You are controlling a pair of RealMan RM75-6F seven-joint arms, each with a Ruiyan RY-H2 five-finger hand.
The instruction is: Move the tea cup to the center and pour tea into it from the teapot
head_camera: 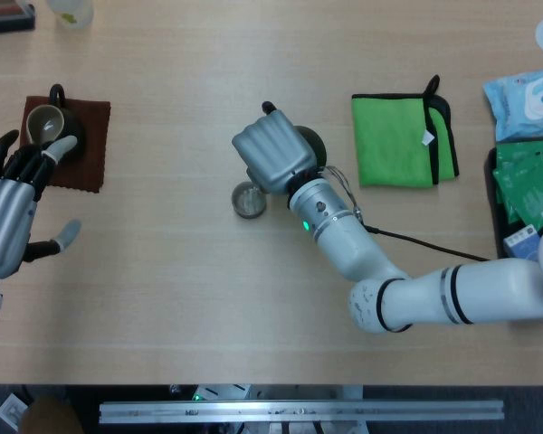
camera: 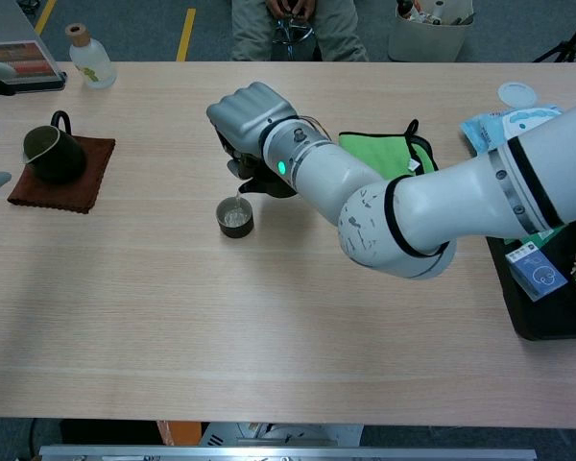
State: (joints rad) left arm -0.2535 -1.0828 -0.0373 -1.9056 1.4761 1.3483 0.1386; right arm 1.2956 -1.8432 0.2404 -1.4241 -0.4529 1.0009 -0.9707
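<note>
The tea cup (camera: 235,217) is a small round cup with a dark wall and a pale, wet-looking inside, standing on the light wood-grain table (camera: 288,336). Taking the cup as landmark: just above and to its right the right hand (camera: 252,120), with a smooth grey metallic shell and ridged knuckles, has its fingers wrapped tight around a dark, rounded teapot (camera: 259,178), of which only the underside and spout show below the palm. The pot is tilted with its spout over the cup's rim, and a thin pale stream runs from spout into cup. In the head view the hand (head_camera: 271,155) covers most of the pot (head_camera: 309,143), and the cup (head_camera: 249,200) peeks out at its lower left.

Well left of the cup, a dark glazed pitcher (camera: 52,152) with a loop handle sits on a square brown cloth mat (camera: 62,187). Below that mat the left hand (head_camera: 9,212) hovers with its dark, grey-tipped fingers spread apart, holding nothing. Right of the cup lies a folded green microfibre cloth (head_camera: 403,140) with black edging.
</note>
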